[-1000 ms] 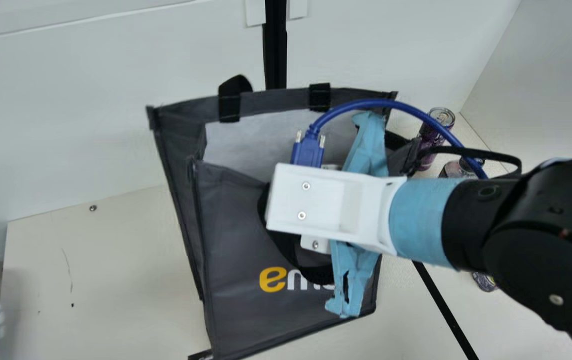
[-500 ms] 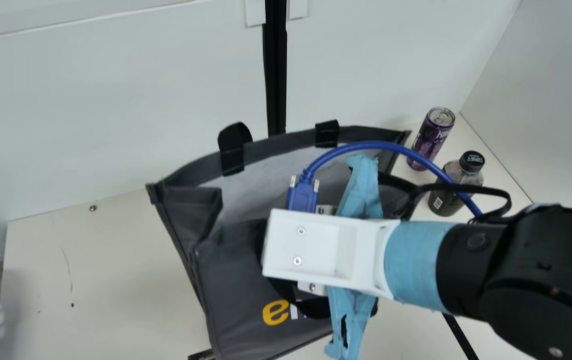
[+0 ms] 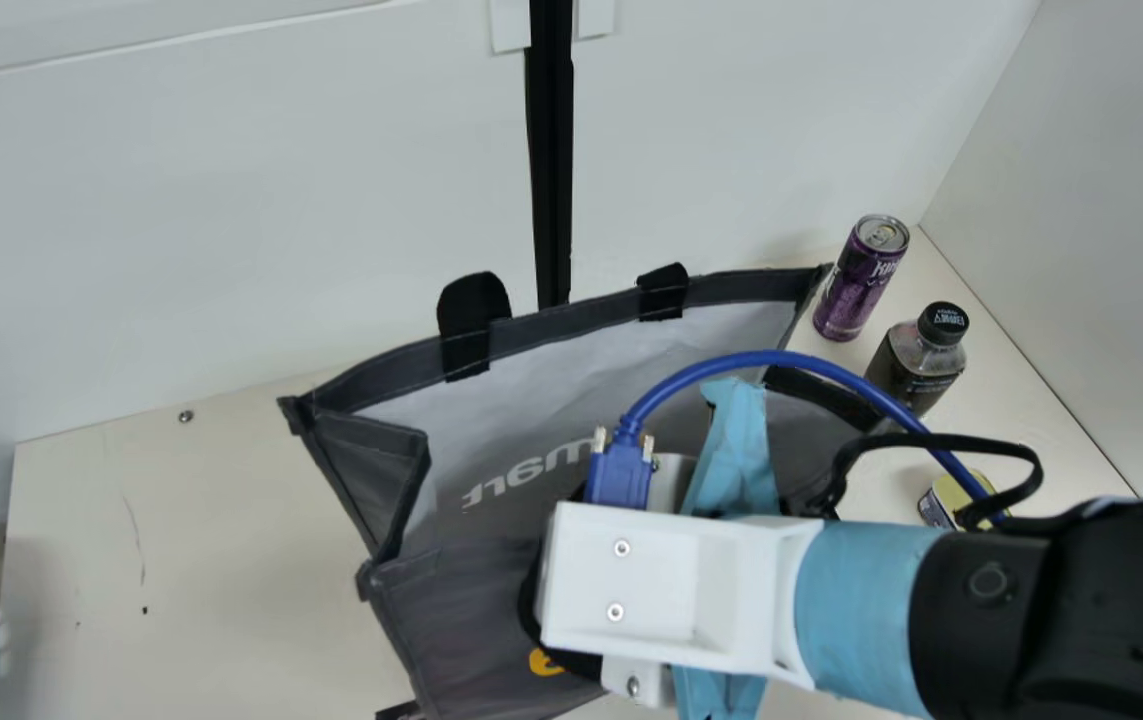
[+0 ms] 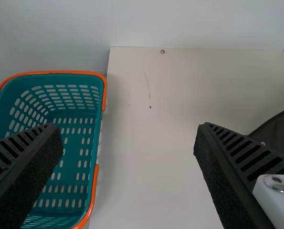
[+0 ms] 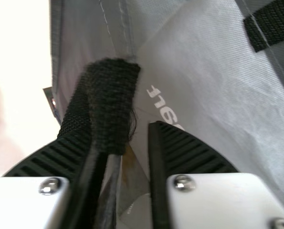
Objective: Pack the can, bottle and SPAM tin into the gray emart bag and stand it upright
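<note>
The right hand is over the gray emart bag, its black ribbed fingers parted by a narrow gap. A black handle strap lies against one finger; whether it is gripped cannot be told. The placing suggests that the strap is being used to pull the bag open and steady it for loading.

The bag is at the middle of the cream table, its mouth gaping upward and its near side sagging. The mouth's long axis slants from lower left to upper right in the main view. The base is hidden, so how squarely it stands is unclear.

Outside the bag, to its right, the purple can stands with its long axis upright and its ring-pull end up. Just beside it, the dark bottle is upright too, black cap on top. The SPAM tin sits nearer, partly behind a cable. All three seem set aside, ready for packing.

The left hand is wide open and empty, near a teal basket.
</note>
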Controlling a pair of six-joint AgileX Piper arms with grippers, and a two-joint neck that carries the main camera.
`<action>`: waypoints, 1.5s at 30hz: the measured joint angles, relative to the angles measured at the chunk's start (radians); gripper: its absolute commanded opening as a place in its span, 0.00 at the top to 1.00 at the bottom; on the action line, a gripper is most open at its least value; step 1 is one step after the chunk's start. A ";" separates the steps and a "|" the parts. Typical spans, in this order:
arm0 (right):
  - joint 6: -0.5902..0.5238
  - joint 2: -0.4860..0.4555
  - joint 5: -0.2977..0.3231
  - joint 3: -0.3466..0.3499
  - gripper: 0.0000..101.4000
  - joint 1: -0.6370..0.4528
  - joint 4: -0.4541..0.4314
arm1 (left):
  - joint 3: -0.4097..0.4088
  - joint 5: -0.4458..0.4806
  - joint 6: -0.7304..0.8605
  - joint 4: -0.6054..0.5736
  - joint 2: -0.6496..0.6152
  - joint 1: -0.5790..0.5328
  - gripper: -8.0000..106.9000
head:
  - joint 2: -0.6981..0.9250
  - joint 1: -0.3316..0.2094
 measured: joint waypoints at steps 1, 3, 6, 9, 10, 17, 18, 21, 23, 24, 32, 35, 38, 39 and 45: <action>0.005 -0.005 0.000 0.001 0.37 0.007 -0.001 | 0.000 0.000 0.000 0.000 0.000 0.000 0.15 | -0.002 0.000; 0.012 -0.012 -0.001 0.002 0.31 0.020 -0.009 | 0.000 0.000 0.000 0.000 0.000 0.000 0.15 | 0.000 0.000; 0.016 -0.021 0.000 0.003 0.21 0.038 -0.020 | 0.000 0.000 0.000 0.000 0.000 0.000 0.15 | 0.000 0.000; 0.024 -0.030 0.000 0.003 0.11 0.051 -0.026 | 0.000 0.000 0.000 0.000 0.000 0.000 0.15 | 0.000 0.000; 0.024 -0.034 0.000 0.003 0.08 0.056 -0.028 | 0.000 0.000 0.000 0.000 0.000 0.000 0.15 | 0.000 0.002; 0.026 -0.051 -0.001 -0.005 0.06 0.071 -0.045 | 0.000 0.000 0.000 0.000 0.000 0.000 0.15 | 0.000 0.000; 0.024 -0.052 -0.001 -0.006 0.06 0.071 -0.047 | 0.000 0.000 0.000 0.000 0.000 0.000 0.15 | -0.002 0.000; 0.017 -0.060 -0.001 -0.010 0.06 0.071 -0.052 | 0.000 0.000 0.000 0.000 0.000 0.000 0.15 | 0.000 0.000; 0.009 -0.066 -0.001 -0.016 0.06 0.069 -0.056 | 0.000 0.000 0.000 0.000 0.000 0.000 0.15 | -0.002 0.000; 0.007 -0.068 -0.001 -0.017 0.06 0.067 -0.058 | 0.000 0.000 0.000 0.000 0.000 0.000 0.15 | 0.000 0.000; -0.041 -0.094 -0.001 -0.039 0.06 0.031 -0.059 | 0.000 0.000 0.000 0.000 0.000 0.000 0.15 | 0.000 0.000; -0.053 -0.103 -0.003 -0.047 0.06 0.017 -0.046 | 0.000 0.000 0.000 0.000 0.000 0.000 0.15 | -0.002 0.000; -0.061 -0.112 -0.001 -0.055 0.06 0.007 -0.040 | 0.000 0.000 0.000 0.000 0.000 0.000 0.15 | 0.000 0.000; -0.063 -0.116 -0.002 -0.057 0.06 0.003 -0.039 | 0.000 0.000 0.000 0.000 0.000 0.000 0.15 | -0.002 0.000; -0.062 -0.137 0.000 -0.077 0.06 -0.032 -0.011 | 0.000 0.000 0.000 0.000 0.000 0.000 0.15 | 0.000 0.002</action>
